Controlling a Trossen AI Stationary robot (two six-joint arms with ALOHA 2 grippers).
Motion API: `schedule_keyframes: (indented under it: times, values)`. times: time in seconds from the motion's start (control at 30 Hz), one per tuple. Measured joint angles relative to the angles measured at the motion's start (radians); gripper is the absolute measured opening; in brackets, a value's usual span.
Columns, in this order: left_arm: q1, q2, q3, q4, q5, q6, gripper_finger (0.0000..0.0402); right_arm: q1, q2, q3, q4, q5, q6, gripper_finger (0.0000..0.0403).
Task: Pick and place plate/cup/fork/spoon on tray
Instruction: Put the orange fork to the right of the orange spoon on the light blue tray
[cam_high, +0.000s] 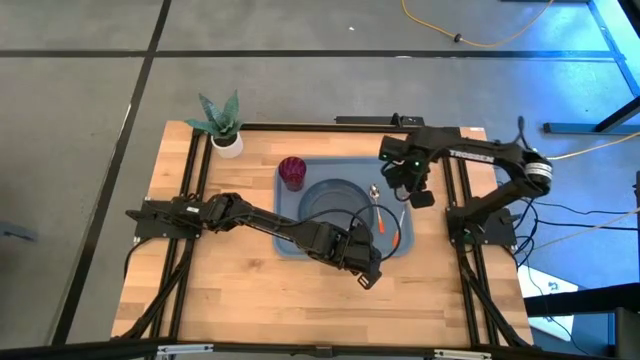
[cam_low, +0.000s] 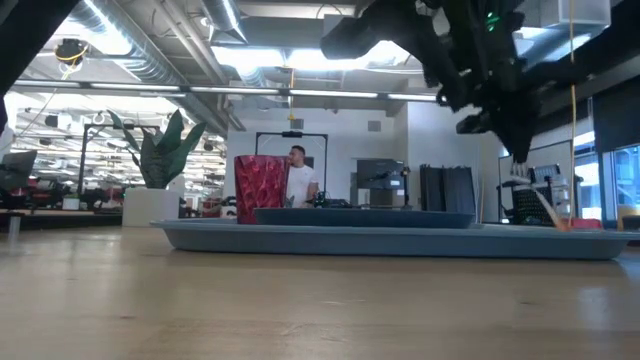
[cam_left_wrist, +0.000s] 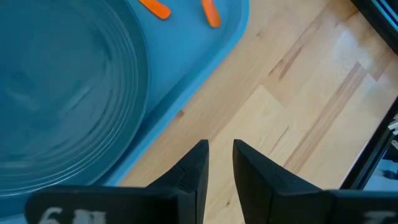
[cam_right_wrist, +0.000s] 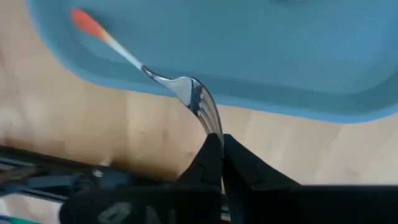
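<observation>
High view: the tray (cam_high: 290, 232) lay at the centre of the table (cam_high: 240, 300), with the plate (cam_high: 325, 197) resting inside it. The cup (cam_high: 291, 172) stood in the tray's far left corner. The spoon (cam_high: 376, 200) lay on the tray to the right of the plate, its bowl toward the far side. An orange handle (cam_high: 397, 233), apparently the fork's, showed near the tray's right edge. A potted plant (cam_high: 224, 126) stood beyond the tray's far left corner. The left gripper (cam_high: 368, 276) sat over the wood just off the tray's near right corner. The right gripper (cam_high: 415, 190) hung at the tray's far right edge.

Low view: the tray (cam_low: 400, 240) spanned the middle of the table, with the cup (cam_low: 260, 183) upright at its left. The right arm (cam_low: 470, 60) came down from above. A person (cam_low: 298, 180) stood in the room behind.

Left wrist view: the left gripper (cam_left_wrist: 219, 163) had its fingers nearly together with a narrow gap and nothing between them, above bare wood beside the tray's corner. The plate (cam_left_wrist: 62, 93) covered part of the tray's interior.

Right wrist view: the right gripper (cam_right_wrist: 222, 152) was clenched on the tines of the fork (cam_right_wrist: 186, 90). The fork's orange handle end extended over the tray (cam_right_wrist: 298, 56), while the tines lay over the wood beside the rim.
</observation>
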Motion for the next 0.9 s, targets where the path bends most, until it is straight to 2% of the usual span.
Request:
schedule_keyframes:
  times: [0.1, 0.33, 0.47, 0.9]
  values:
    - [0.0, 0.0, 0.0, 0.0, 0.0, 0.0, 0.0065, -0.006, 0.05, 0.0, 0.024, 0.061, -0.012, 0.0]
    - [-0.005, 0.0, 0.0, 0.0, -0.001, 0.019, 0.0065, -0.039, 0.147, 0.0, 0.102, 0.077, -0.095, 0.0]
    - [-0.007, 0.0, 0.0, 0.0, -0.001, 0.024, 0.0065, -0.055, 0.19, 0.0, 0.165, 0.134, -0.136, 0.0]
    - [-0.008, 0.0, 0.0, 0.0, -0.001, 0.026, 0.0065, -0.11, 0.332, -0.001, 0.313, 0.136, -0.244, 0.0001]
